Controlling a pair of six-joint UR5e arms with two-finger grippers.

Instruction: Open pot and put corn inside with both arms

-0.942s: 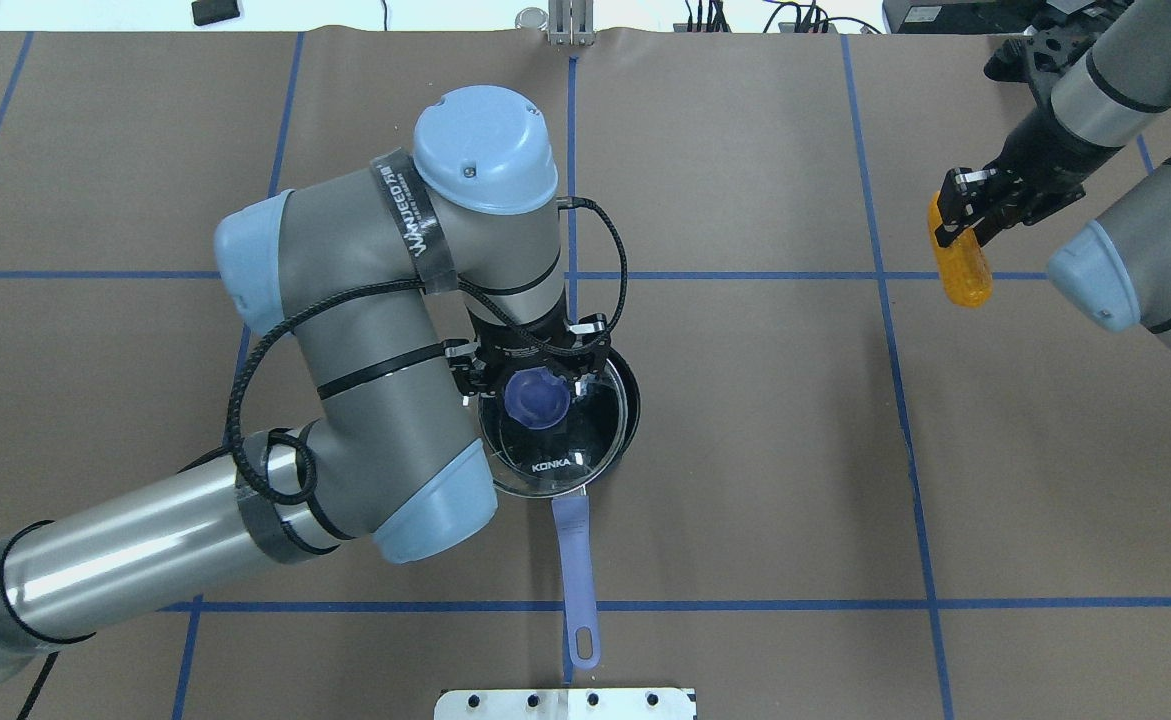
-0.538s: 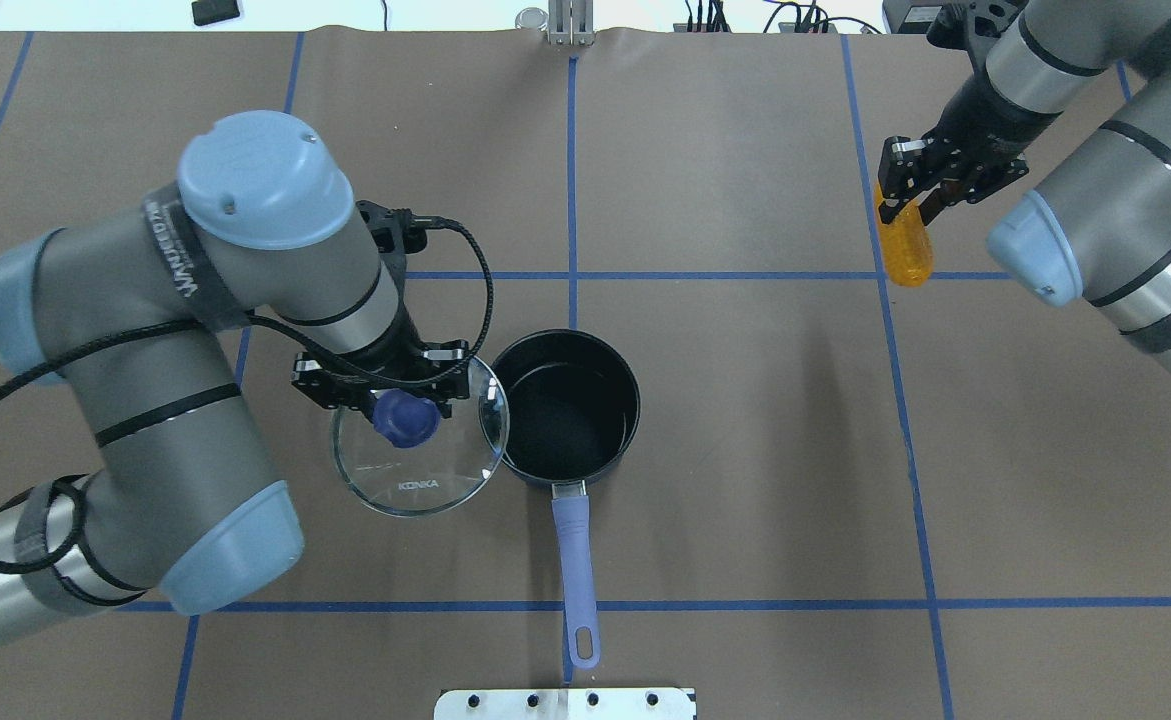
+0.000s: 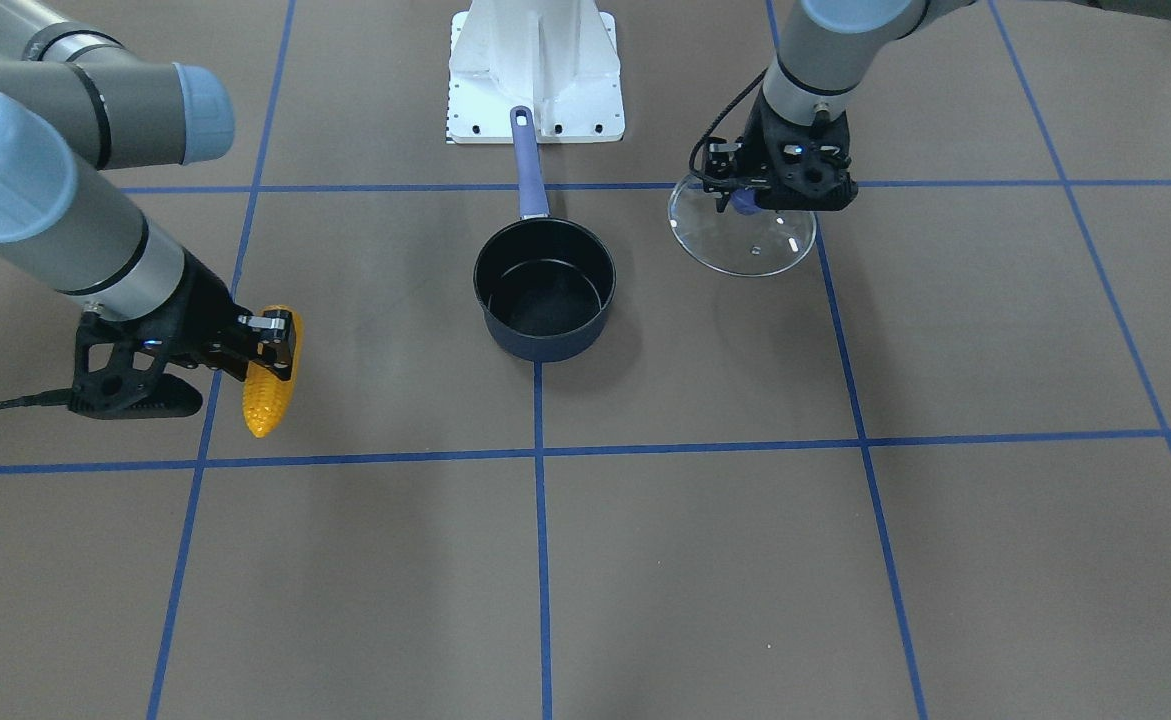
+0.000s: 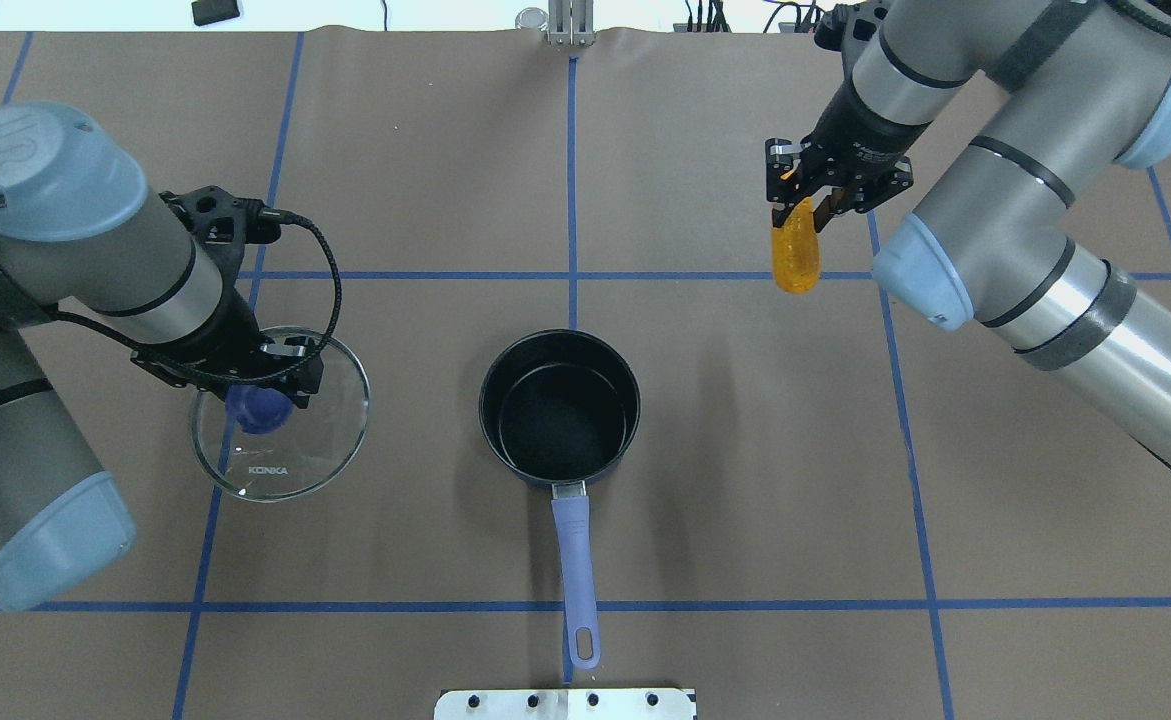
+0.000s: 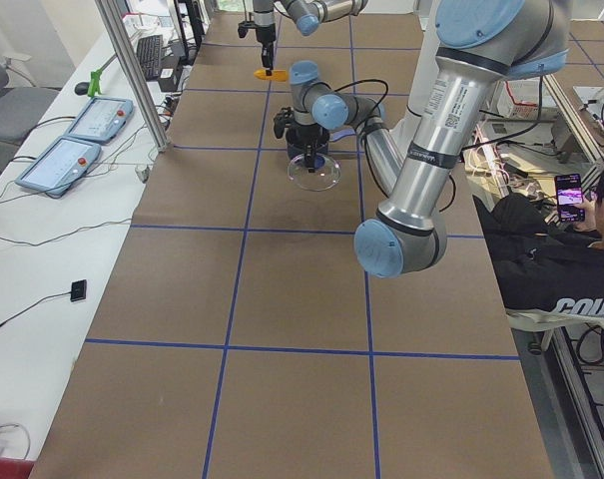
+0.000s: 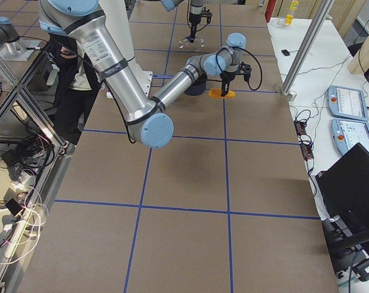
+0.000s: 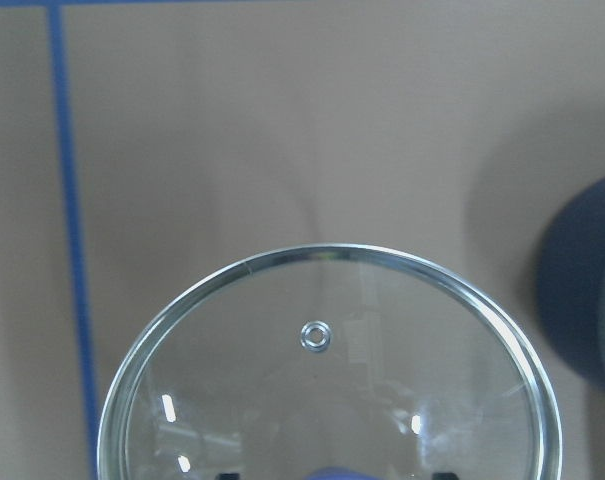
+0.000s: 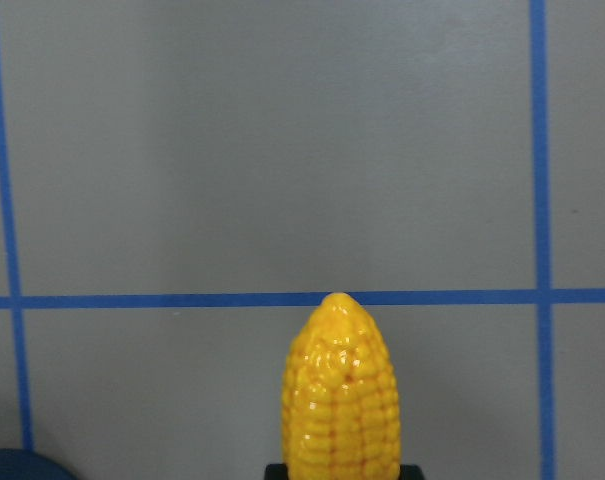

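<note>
Now, corn [image 4: 795, 250]: we count one cob, pinched near its thick end by the right claw [image 4: 797, 198] and held above the tabletop [image 4: 745, 480].
Corn's long axis: the tapered tip is the end away from the claw. In both the overhead and the front-facing views the cob runs down the picture from claw to tip. We cannot tell how steeply it hangs.
Corn's place: well apart from the pot [image 4: 505, 345], on the robot's right of it and farther from the robot's base.
Pot: one, standing upright on the tabletop near the middle, uncovered, its black inside showing.
Pot's handle [image 4: 575, 565]: we see it lie level, its long axis pointing straight back toward the robot's base, with the hole at that end.
Lid [image 4: 295, 462]: one, clear glass, on the robot's left of the pot, its rim apart from the pot's rim.
Left claw [image 4: 263, 390]: closed from above on the lid's blue knob [image 4: 251, 413].
Right claw: pressed onto the corn, a finger on either side.
Count: one corn, one pot, one lid, two claws, and two arms, the left arm [image 4: 85, 250] and the right arm [image 4: 1025, 200].
</note>
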